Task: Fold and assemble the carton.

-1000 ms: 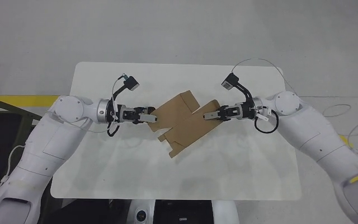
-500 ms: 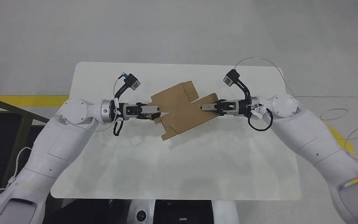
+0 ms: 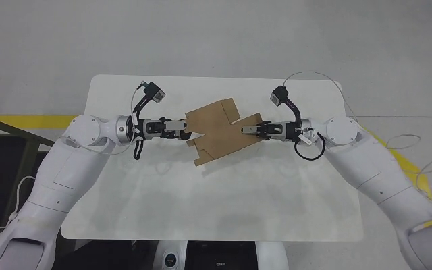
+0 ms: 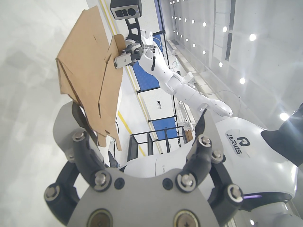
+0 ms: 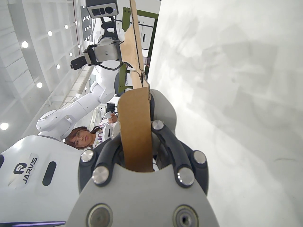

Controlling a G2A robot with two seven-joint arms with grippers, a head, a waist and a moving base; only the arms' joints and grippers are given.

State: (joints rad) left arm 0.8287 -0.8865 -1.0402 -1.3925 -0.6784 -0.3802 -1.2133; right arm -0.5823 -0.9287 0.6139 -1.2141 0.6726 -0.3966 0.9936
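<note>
We see the left gripper [image 4: 139,114] with its jaws spread wide. They hold nothing, but one jaw touches the near corner of the carton [image 3: 219,131]. The other jaw is well apart from it. The right gripper [image 5: 142,119] has its jaws closed tight on a flap of the carton, and the flap runs right down between them. The surface [image 3: 135,196] is white and smooth. Around it we see a grey floor [image 3: 216,34] with a yellow line [image 3: 27,121] on the left side. High up in the room there are rows of round lights [image 4: 252,36]. The carton is brown and still flat. It hangs in the air above the middle of the surface, between the two grippers. Its left edge is at the open jaws and its right end sits in the closed jaws.
</note>
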